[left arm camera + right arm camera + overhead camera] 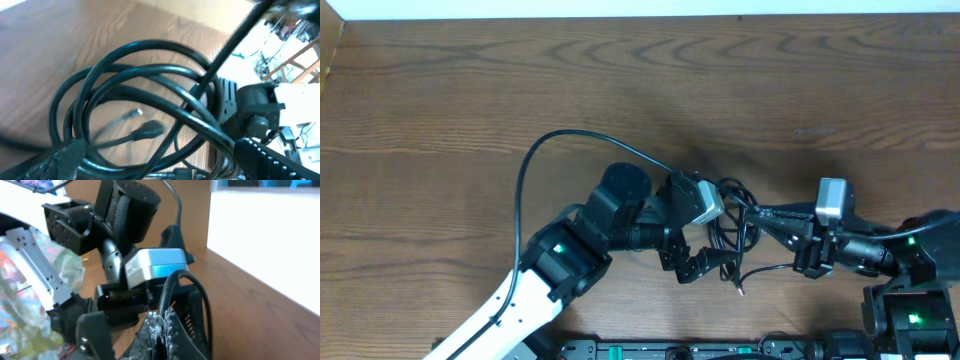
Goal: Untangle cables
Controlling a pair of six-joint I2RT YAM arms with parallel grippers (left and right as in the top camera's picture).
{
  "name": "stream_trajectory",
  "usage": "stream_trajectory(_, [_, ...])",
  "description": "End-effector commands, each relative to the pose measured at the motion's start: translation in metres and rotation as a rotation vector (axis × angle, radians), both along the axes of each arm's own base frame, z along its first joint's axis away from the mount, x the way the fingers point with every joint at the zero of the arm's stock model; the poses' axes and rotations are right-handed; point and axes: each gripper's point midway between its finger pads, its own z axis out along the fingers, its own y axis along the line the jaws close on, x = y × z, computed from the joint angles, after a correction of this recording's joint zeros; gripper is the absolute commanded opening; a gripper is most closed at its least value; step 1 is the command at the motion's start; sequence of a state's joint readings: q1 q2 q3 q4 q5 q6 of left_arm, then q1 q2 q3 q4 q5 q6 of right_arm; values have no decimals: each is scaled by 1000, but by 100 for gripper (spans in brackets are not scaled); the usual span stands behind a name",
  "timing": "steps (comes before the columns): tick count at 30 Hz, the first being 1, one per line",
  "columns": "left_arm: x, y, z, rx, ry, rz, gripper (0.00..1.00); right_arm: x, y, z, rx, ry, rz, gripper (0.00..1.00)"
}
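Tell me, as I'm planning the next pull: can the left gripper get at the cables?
Probably yes: the left gripper is open, the cables looped right between its fingers; the right gripper pinches them opposite.

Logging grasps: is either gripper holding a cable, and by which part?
The right gripper pinches a loop of the cables at its base; the left gripper is open, holding nothing.

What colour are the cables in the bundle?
The cables are black, clearest in the left wrist view.
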State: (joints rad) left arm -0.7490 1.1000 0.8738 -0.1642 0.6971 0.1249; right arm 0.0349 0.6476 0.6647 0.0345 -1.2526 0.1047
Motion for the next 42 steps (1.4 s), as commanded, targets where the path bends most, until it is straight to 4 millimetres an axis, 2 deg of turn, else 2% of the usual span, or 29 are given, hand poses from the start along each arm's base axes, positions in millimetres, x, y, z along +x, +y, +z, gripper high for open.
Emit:
stream_trajectory(1, [-5, 7, 33, -81, -54, -4, 98, -1, 0, 15, 49, 50, -5, 1])
stream_trajectory(8, [4, 47, 81, -200, -88, 137, 99, -8, 0, 41, 92, -33, 9, 1])
stream_trajectory(12, [13, 73, 100, -283, 17, 271, 99, -12, -1, 52, 106, -87, 13, 1])
stream_trajectory(15, [16, 85, 107, -339, 133, 339, 99, -14, -2, 62, 126, -123, 6, 1])
stream_trajectory(18, [8, 83, 108, -343, 162, 295, 99, -19, -2, 72, 145, -157, 15, 1])
stream_trajectory(23, [3, 78, 94, -305, 231, 252, 100, -27, -4, 87, 180, -207, 18, 1])
stream_trajectory(30, [-30, 66, 91, -286, 286, 20, 100, -34, -8, 108, 251, -266, -8, 1])
stream_trajectory(38, [-28, 63, 93, -297, 262, -15, 98, -45, -9, 116, 277, -279, 20, 1])
stream_trajectory(42, [-40, 59, 99, -314, 225, -136, 98, -49, -9, 121, 294, -286, 29, 1])
